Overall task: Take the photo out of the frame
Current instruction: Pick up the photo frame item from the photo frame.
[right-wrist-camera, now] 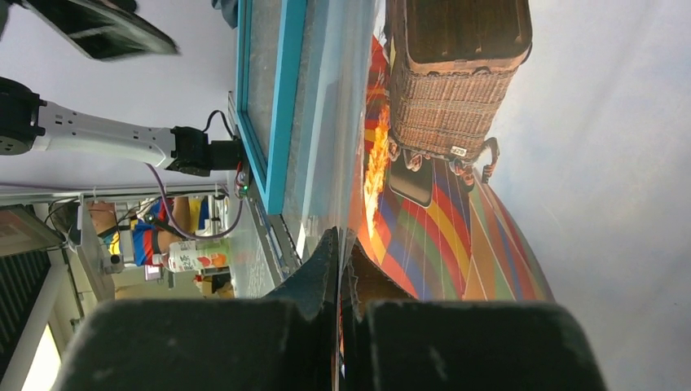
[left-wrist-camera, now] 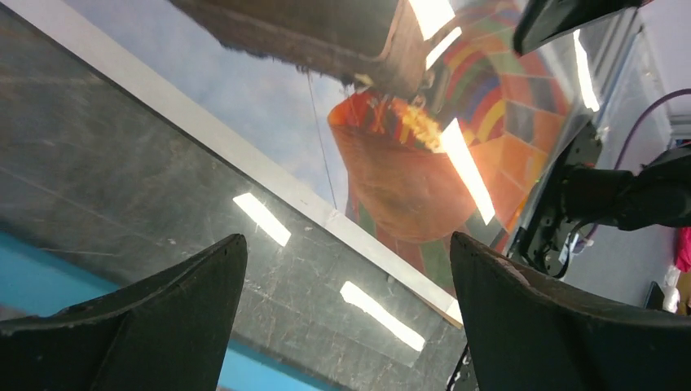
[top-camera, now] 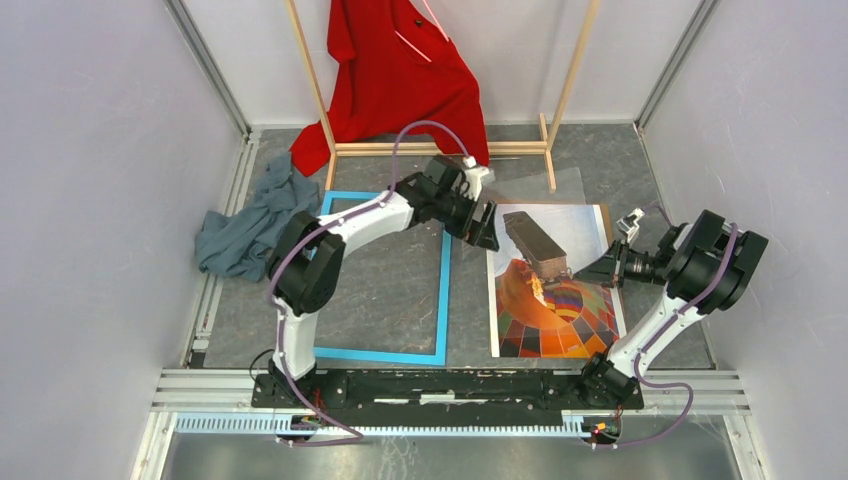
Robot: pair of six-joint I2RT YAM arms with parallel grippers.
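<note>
The photo [top-camera: 565, 315], a colourful balloon print, lies flat on the table to the right of the empty light blue frame [top-camera: 444, 290]. A clear sheet [top-camera: 560, 190] lies over the photo and reaches past its far and left edges. My right gripper [top-camera: 603, 268] is at the photo's right edge. In the right wrist view that gripper [right-wrist-camera: 341, 236] is shut on the thin edge of the clear sheet [right-wrist-camera: 330, 147], with the photo [right-wrist-camera: 505, 212] just beside it. My left gripper [top-camera: 487, 228] hovers open over the photo's far left corner. Nothing is between its fingers [left-wrist-camera: 346, 238].
A brown board edge [left-wrist-camera: 453, 321] shows under the photo's white border. A red shirt [top-camera: 400, 70] hangs on a wooden rack [top-camera: 440, 148] at the back. A grey-blue cloth [top-camera: 245, 230] lies left of the frame. Walls close in on both sides.
</note>
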